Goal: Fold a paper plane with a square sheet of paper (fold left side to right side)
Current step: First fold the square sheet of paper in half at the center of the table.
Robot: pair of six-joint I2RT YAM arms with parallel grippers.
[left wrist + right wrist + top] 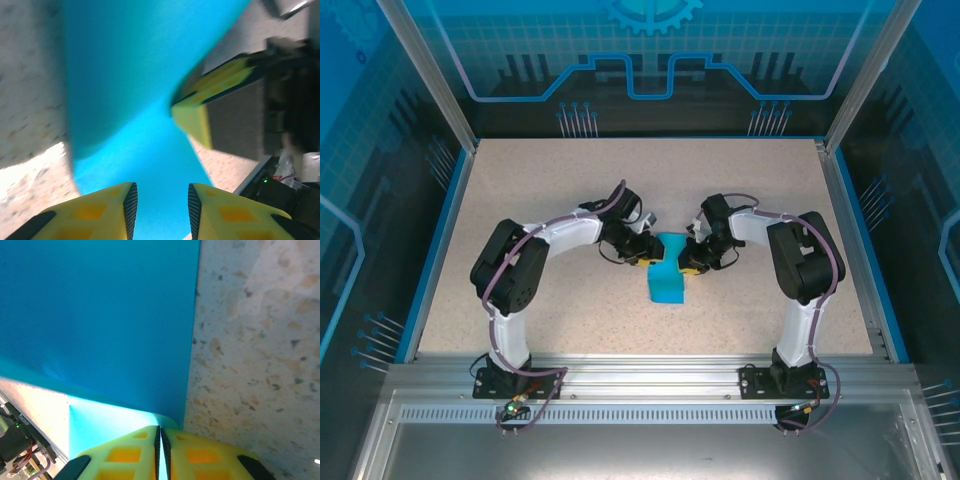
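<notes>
The square sheet of paper (pixel 668 284) is bright cyan-blue and partly folded, and it lies at the middle of the table between both grippers. My right gripper (pixel 689 262) is at its right edge. In the right wrist view this gripper (pixel 160 429) is shut on a curled edge of the sheet (pixel 100 315), with a thin strip of paper pinched between the pads. My left gripper (pixel 647 252) is at the sheet's upper left. In the left wrist view it (pixel 160 192) stands open over the paper (pixel 130 75), nothing between its fingers. The right gripper's yellow fingers (pixel 210 90) show across the sheet.
The speckled beige table (pixel 570 180) has a blue rim (pixel 435 240) on both sides and an aluminium rail (pixel 640 370) along the near edge. Bare tabletop (pixel 250 340) lies just right of the sheet. Both arms curve inward toward the centre.
</notes>
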